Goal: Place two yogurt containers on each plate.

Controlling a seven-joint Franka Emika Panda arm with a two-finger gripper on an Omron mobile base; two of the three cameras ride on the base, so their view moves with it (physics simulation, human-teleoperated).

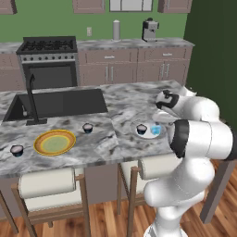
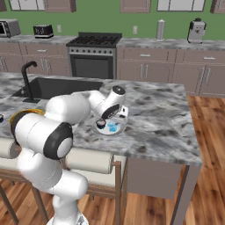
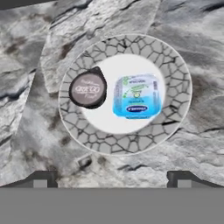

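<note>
Broadly, the marble tabletop [image 1: 129, 99] ran wide, its near edge above two stools and its right end stopping short of bare wood floor. Open stone lay behind the white-grey plate [image 1: 144, 134] and to its right, and a clear stretch separated it from the yellow-orange plate [image 1: 54, 142] further left. A dark sink [image 1: 60, 102] with a black faucet [image 1: 31, 99] was sunk into the far left part of the slab.

The hand [image 3: 112, 178] hung above the white-grey plate [image 3: 175, 70] with its fingertips [image 3: 40, 179] spread wide, holding nothing and touching nothing.

On that plate one yogurt container [image 3: 88, 89] sat just beside a small light-blue tub [image 3: 136, 96]; whether the two touched I could not tell. A second yogurt container [image 1: 87, 127] stood on bare stone near the yellow-orange plate's right rim, and a third [image 1: 17, 150] stood near its left, close to the front edge. The yellow-orange plate carried nothing.

Behind, a stove [image 1: 48, 60] stood against the green wall among brown cabinets, with a coffee machine [image 1: 150, 29] on the back counter.
</note>
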